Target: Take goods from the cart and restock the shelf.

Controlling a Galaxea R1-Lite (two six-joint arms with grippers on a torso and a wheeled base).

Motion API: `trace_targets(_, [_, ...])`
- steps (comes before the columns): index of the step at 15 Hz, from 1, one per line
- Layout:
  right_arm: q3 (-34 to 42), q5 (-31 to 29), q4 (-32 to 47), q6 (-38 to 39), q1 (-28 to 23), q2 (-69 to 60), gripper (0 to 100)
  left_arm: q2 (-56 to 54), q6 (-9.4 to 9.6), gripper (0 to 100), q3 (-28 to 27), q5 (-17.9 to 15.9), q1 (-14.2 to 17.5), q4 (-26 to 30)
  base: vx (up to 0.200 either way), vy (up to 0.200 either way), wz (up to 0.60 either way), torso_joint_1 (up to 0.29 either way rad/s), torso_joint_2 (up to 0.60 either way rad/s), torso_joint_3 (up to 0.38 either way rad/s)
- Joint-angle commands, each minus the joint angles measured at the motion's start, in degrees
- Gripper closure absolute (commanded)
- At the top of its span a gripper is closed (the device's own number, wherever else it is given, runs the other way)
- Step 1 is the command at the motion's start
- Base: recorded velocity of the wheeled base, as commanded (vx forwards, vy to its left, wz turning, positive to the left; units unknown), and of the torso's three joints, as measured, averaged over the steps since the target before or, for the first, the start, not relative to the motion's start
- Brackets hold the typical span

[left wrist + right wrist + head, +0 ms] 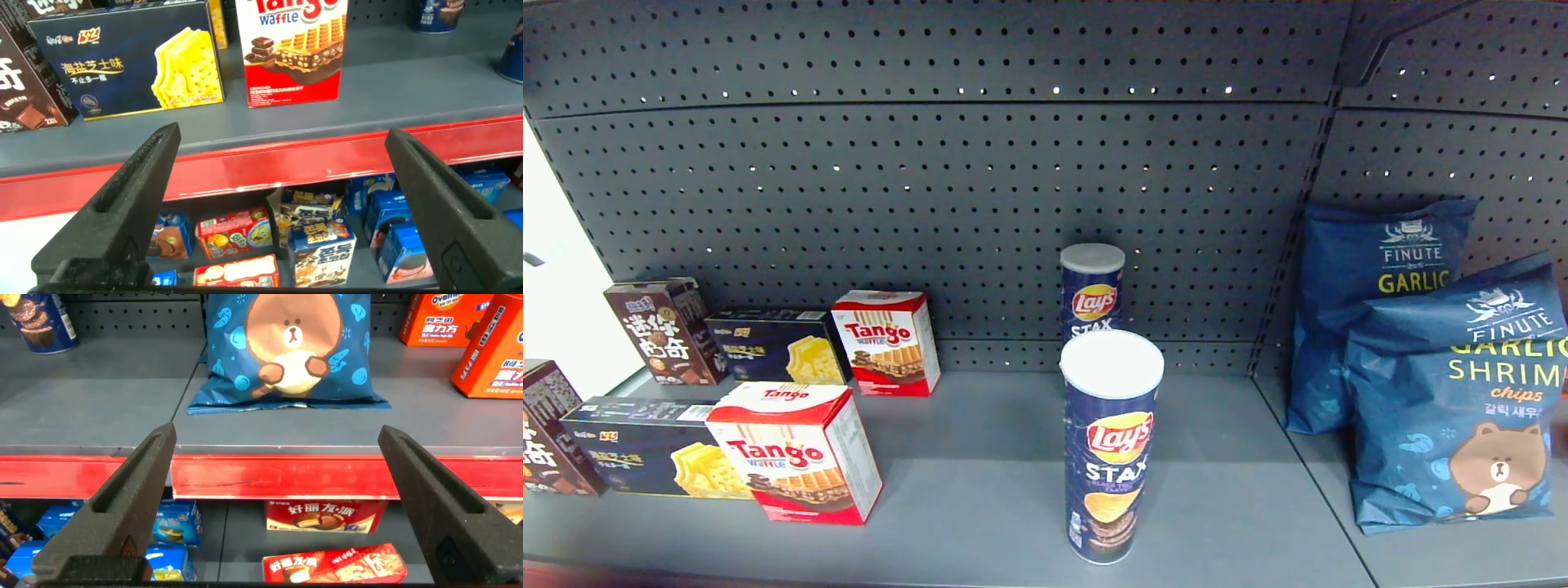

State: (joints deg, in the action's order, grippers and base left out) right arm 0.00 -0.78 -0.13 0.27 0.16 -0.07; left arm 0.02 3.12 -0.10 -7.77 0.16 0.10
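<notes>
left gripper (282, 135) hanging wide open, empty, facing shelf (980, 457) lip | right gripper (276, 431) also spreading empty, probably awaiting a pick | chip can (1112, 445) standing 6 o'clock, label facing shoppers

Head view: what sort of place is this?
Probably a shop aisle, or a mock-up of one: a grey shelf with a pegboard back, wafer boxes, crisp tubes and chip bags facing out, and a red rail along the shelf's front edge.
</notes>
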Motion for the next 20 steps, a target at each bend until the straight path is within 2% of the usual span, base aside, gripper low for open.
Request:
trace_targets(1, [0.00, -0.01, -0.04, 0.00, 0.02, 0.07, 0, -0.02, 0.04, 0, 0.01, 0.03, 0.02, -0.01, 0.000, 0.200, 0.00, 0.002, 0.00, -0.002])
trace_targets(2, [0.00, -0.01, -0.04, 0.00, 0.02, 0.07, 0, -0.02, 0.04, 0, 0.01, -0.06, 0.02, -0.01, 0.000, 0.200, 0.00, 0.002, 0.00, -0.002])
trace_targets(7, [0.00, -0.01, -0.04, 0.00, 0.02, 0.07, 0, -0.02, 0.04, 0, 0.01, -0.06, 0.02, -0.01, 0.000, 0.000, 0.00, 0.000, 0.00, 0.000])
trace_targets(9, [0.00, -0.01, -0.04, 0.00, 0.02, 0.07, 0, -0.02, 0.04, 0, 0.01, -0.06, 0.02, -0.01, 0.000, 0.000, -0.60, 0.002, 0.00, 0.005])
trace_targets(20, [0.00, -0.01, -0.04, 0.00, 0.02, 0.07, 0, -0.02, -0.31, 0, 0.01, 0.12, 0.02, -0.01, 0.000, 0.000, 0.00, 0.000, 0.00, 0.000])
